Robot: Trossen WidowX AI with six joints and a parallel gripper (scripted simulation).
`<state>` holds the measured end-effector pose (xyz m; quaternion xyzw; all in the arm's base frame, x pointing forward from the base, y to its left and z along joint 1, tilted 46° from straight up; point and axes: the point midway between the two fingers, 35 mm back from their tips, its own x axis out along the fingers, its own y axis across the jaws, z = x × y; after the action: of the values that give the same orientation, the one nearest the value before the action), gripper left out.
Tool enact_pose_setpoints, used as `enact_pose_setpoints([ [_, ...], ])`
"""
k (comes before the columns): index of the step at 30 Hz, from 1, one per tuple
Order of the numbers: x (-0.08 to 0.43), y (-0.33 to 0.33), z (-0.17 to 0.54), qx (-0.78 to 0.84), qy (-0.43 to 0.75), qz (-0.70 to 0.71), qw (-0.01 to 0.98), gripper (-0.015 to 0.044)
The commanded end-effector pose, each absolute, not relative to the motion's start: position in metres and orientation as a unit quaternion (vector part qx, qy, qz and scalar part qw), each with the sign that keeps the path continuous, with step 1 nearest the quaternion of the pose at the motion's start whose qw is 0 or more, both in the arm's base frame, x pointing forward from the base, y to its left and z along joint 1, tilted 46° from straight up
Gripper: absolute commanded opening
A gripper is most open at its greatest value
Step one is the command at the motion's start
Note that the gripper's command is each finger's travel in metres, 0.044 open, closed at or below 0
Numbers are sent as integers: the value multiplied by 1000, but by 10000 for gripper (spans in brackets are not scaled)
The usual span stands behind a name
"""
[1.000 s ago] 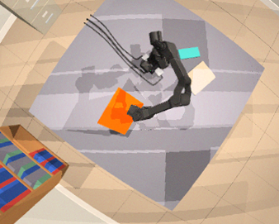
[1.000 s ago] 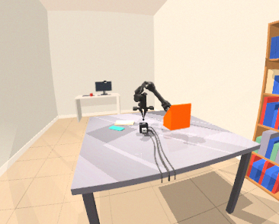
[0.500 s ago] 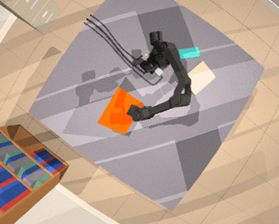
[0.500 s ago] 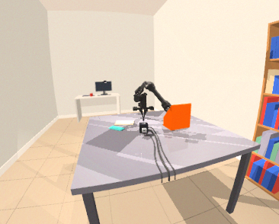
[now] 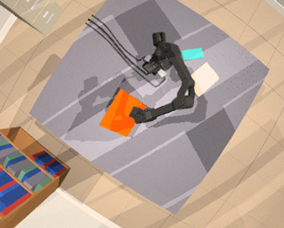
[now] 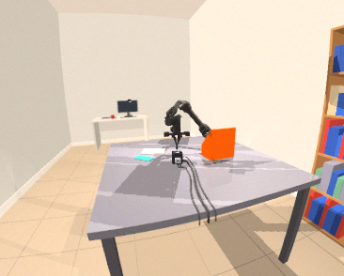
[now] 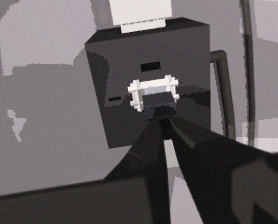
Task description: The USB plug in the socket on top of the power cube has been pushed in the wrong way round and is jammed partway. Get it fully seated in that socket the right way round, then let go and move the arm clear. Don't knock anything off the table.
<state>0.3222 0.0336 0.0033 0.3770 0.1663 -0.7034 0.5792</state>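
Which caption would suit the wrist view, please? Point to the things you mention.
Black gripper fingers closed on a dark USB plug (image 7: 161, 102) above the black power cube's (image 7: 107, 62) white-framed top socket (image 7: 136, 97).

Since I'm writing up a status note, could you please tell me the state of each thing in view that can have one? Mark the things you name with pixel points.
Gripper (image 6: 177, 147) (image 7: 164, 128): closed on the dark plug at the cube's top.
Dark plug (image 7: 159, 100): between the fingertips; seating depth unclear.
Power cube (image 6: 177, 157) (image 7: 125, 65): standing on the table.
Orange block (image 5: 118, 115) (image 6: 220, 145): standing on the table.
Teal piece (image 5: 193, 54) (image 6: 144, 158): lying flat.
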Motion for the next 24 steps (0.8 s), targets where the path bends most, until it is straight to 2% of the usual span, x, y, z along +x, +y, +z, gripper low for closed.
enact_pose_setpoints([
  [1, 322, 34, 2, 378, 169, -703, 579, 0],
  [24, 322, 33, 0, 386, 171, -700, 576, 0],
])
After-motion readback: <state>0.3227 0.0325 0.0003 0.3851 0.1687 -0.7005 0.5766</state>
